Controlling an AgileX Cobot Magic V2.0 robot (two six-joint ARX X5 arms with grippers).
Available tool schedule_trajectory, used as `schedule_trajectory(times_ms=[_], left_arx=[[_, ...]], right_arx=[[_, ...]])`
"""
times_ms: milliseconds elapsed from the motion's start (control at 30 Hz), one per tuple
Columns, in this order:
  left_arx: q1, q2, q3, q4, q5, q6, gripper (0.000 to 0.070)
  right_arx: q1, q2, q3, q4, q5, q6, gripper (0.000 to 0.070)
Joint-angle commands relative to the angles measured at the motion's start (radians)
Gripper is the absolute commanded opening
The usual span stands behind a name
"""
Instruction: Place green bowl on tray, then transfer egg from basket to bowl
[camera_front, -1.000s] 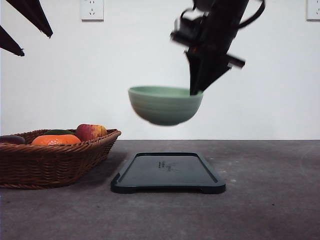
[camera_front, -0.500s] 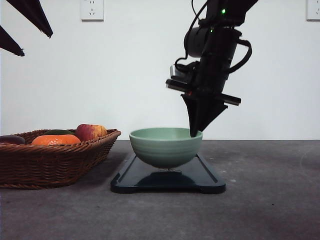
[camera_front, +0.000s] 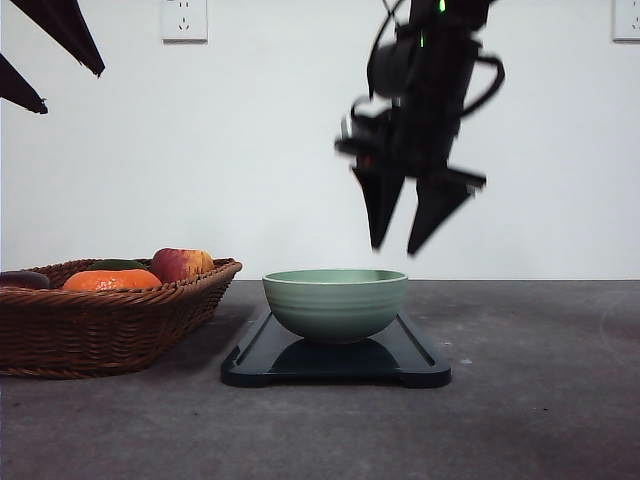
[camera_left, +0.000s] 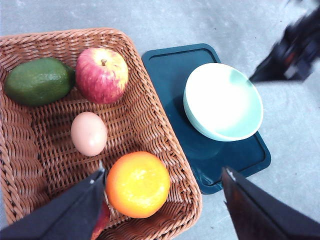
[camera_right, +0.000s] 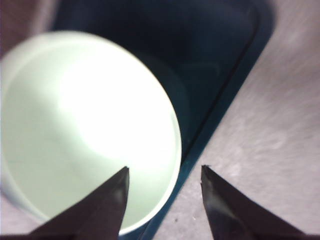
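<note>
The egg (camera_left: 89, 133) lies loose on the basket (camera_left: 150, 125) floor, between apple (camera_left: 102, 75) and orange (camera_left: 138, 184), long axis seemingly running toward the apple (foreshortened, hard to say). The left gripper (camera_left: 165, 200) hangs above the basket's near rim, jaws wide, empty, clearly the nearer. The green bowl (camera_front: 335, 303) sits on the tray (camera_front: 420, 365); the right gripper (camera_front: 400, 245) is spread open above its rim.

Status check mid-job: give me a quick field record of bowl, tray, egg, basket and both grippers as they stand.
green bowl: upright on the tray, empty
tray: on the table, right of the basket
egg: in the basket, among the fruit
basket: holds egg, apple, orange, avocado
right gripper: open, above the bowl's right rim, holding nothing
left gripper: open, above the basket's tray-side edge
step one: bowl placed
step two: egg not yet picked
</note>
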Motion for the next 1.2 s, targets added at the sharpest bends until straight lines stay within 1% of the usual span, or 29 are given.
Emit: schedule_trajectory(times_ms=[0,100,167,533,667,900,1067,1167], left_arx=[[-0.002,0.01,0.024,0.003,0.007,0.0,0.0471],[-0.002,0.01,0.024,-0.019,0.007,0.005,0.0471],[-0.002,0.01,0.024,-0.037,0.007,0.008,0.0471],[-0.002,0.01,0.024,-0.044,0.005,0.008,0.0471],[-0.002,0.01,0.024,-0.043,0.005,0.008,0.0471],[-0.002,0.01,0.024,-0.039,0.005,0.008,0.0471],[-0.002,0.01,0.024,-0.039,0.003,0.008,0.0471],[-0.002,0.01,0.024,-0.039,-0.009,0.007,0.0472]], right_arx=[[0.011,-0.009,0.019,-0.001,0.003,0.0,0.0283],[0.02,-0.066,-0.045,0.071,0.028,0.0,0.0282],[0.024,-0.119,-0.124,0.146,0.031,0.0,0.0282],[0.032,-0.463,-0.646,0.586,0.008,0.001,0.0281],[0.032,-0.607,-0.834,0.713,-0.001,0.001,0.028],[0.032,-0.83,-1.089,0.824,-0.002,0.001,0.028],[0.032,-0.971,-1.225,0.833,-0.001,0.003,0.028],[0.032,-1.031,-1.276,0.832,0.001,0.009,0.028]])
